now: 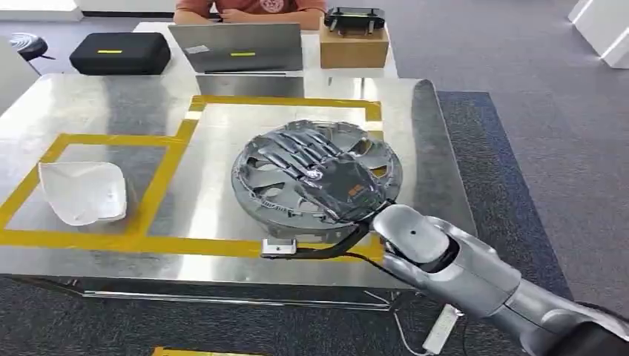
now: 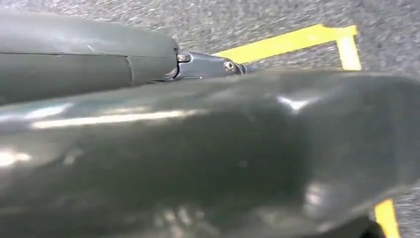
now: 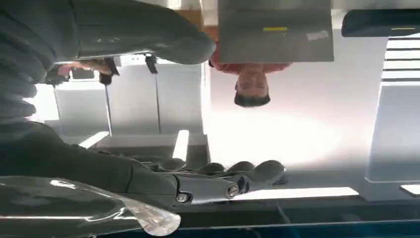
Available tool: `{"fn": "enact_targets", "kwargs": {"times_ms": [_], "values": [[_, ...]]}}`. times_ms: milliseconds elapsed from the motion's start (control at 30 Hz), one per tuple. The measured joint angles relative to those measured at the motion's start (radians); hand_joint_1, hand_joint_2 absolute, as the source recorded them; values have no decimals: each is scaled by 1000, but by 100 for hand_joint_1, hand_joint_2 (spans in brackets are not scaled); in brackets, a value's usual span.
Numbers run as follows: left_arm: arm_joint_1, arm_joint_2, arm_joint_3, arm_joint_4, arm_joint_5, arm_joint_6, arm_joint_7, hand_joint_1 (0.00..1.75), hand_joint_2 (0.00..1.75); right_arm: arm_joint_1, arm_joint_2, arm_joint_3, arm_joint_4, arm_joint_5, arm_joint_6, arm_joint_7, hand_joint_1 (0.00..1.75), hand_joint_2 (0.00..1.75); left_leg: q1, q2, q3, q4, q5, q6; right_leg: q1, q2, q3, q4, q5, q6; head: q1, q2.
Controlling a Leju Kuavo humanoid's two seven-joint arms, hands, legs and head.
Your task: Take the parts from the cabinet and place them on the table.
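My right arm (image 1: 475,274) comes in from about four o'clock in the head view, and its right hand (image 1: 326,174) lies flat, fingers stretched out together toward eleven o'clock, on top of the hubcap (image 1: 267,189). The palm and fingers cover the middle of the hubcap; I cannot tell whether they merely rest on it or grip part of it. In the right wrist view the fingers (image 3: 233,173) run straight out with the room behind them.

The hubcap sits on the metal table (image 1: 89,104), inside the larger yellow tape outline (image 1: 289,100), toward the table's near right part. At nine o'clock from it, well apart, a white bowl-shaped part (image 1: 81,193) lies in the smaller taped box.

At twelve o'clock, beyond the table, I see a laptop (image 1: 237,48), a black case (image 1: 119,53), a cardboard box (image 1: 354,48) and a seated person (image 1: 248,9).

The left hand's state I cannot tell.
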Motion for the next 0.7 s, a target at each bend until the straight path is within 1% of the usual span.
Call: {"fn": "enact_targets", "kwargs": {"times_ms": [167,333,533,600,700], "values": [[4,-1,9,-15,-5,-31,4,0,0,49,26,-57,-62,-10,8,-27,0,175,0,0,0,0,0,0,0,0,0,0,0,0,0,0],[4,-1,25,-20,-5,-45,3,0,0,78,35,-77,-91,-4,-2,-43,0,175,0,0,0,0,0,0,0,0,0,0,0,0,0,0],[3,-1,44,-20,-6,-45,10,0,0,96,40,-79,-102,-4,-7,-46,0,175,-2,0,-1,7,-4,6,-3,0,2,-1,1,2,0,0],[3,-1,48,-20,-8,-46,12,0,0,100,42,-79,-105,-4,-3,-42,0,175,-2,0,-3,11,-7,9,-4,0,2,-1,1,5,0,0],[3,-1,51,-20,-11,-47,14,0,0,100,45,-79,-111,-5,7,-35,0,175,-4,0,-7,17,-10,16,-5,-1,3,-3,2,13,0,0]]}}
